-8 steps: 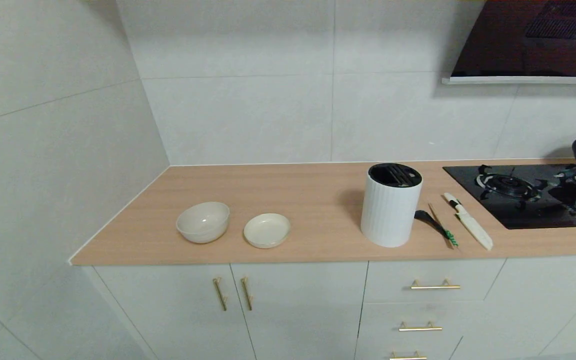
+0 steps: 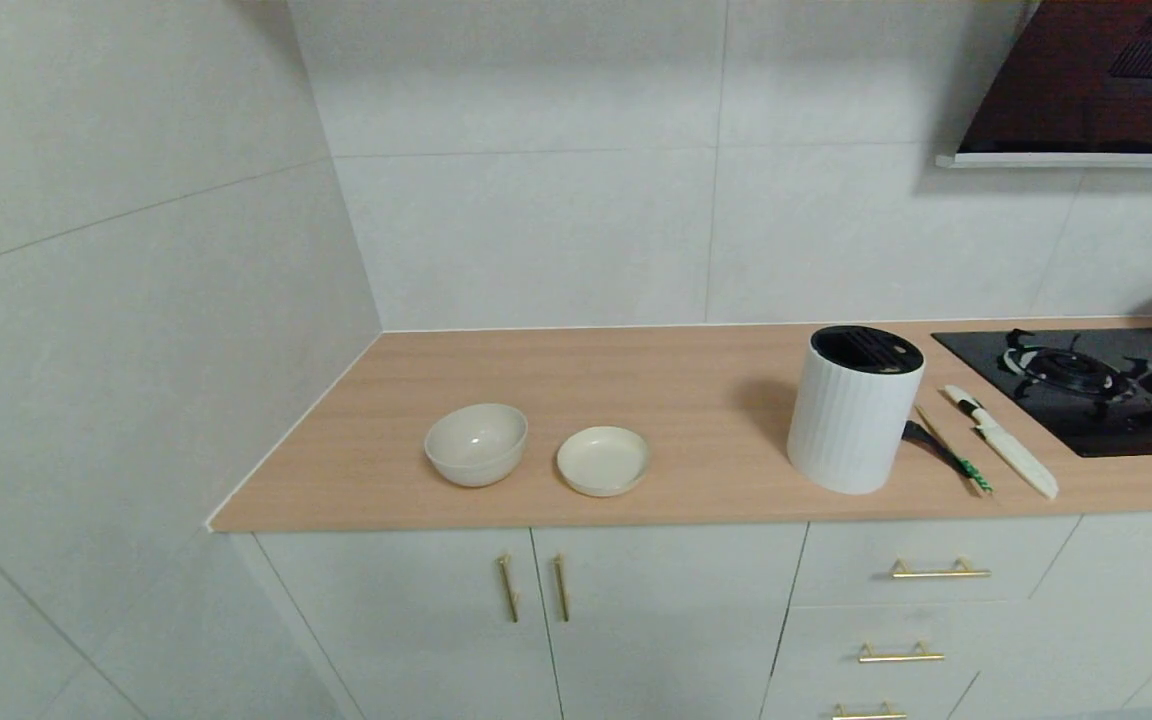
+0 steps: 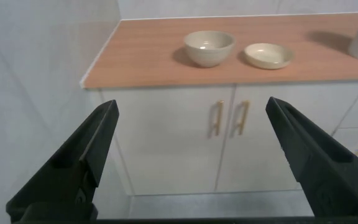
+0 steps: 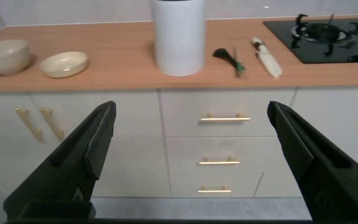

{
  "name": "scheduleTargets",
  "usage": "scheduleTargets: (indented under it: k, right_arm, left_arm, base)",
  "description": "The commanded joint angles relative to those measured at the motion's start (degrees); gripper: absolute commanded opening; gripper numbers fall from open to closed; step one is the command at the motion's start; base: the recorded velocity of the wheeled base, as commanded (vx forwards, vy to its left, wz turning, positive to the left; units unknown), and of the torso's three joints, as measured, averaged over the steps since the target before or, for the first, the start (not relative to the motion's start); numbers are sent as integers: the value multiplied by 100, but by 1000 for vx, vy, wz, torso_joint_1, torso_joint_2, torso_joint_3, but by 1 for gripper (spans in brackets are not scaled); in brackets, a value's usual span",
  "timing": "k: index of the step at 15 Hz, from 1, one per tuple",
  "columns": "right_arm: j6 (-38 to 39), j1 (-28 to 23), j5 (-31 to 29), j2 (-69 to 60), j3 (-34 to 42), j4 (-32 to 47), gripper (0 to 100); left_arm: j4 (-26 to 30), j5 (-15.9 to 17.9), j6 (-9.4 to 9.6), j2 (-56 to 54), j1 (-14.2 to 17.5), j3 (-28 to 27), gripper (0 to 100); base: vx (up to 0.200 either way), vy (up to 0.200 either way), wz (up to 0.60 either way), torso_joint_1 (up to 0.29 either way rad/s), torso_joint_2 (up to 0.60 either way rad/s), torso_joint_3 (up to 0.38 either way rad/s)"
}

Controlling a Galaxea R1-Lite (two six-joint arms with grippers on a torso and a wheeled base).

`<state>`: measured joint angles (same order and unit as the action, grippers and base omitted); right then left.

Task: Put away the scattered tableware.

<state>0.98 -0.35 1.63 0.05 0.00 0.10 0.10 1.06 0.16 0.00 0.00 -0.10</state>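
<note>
Hanging short of the counter, left gripper & right gripper were spread wide, empty. Risk: knife, mid-right of head view, lay flat by chopsticks, so grip cld slip.

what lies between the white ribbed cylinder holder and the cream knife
A black spoon and thin wooden chopsticks lie there on the wooden countertop, seen in the head view.
</note>
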Motion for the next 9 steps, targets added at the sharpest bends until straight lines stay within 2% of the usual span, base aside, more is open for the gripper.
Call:
scheduleTargets:
  k: [1,7,9]
  right_arm:
    - [-1,0,4,4,0,-1,100]
    - [-1,0,4,4,0,-1,100]
    - [-1,0,4,4,0,-1,100]
  left_arm:
    - [-1,-1,2,0,0,1,100]
    - [-1,-1,2,0,0,1,100]
    - [-1,-1,11,0,0,1,100]
  base:
    - [0,200,0,2,2,-2]
    - [0,200,0,1,2,-1]
    - [0,0,0,0,0,0]
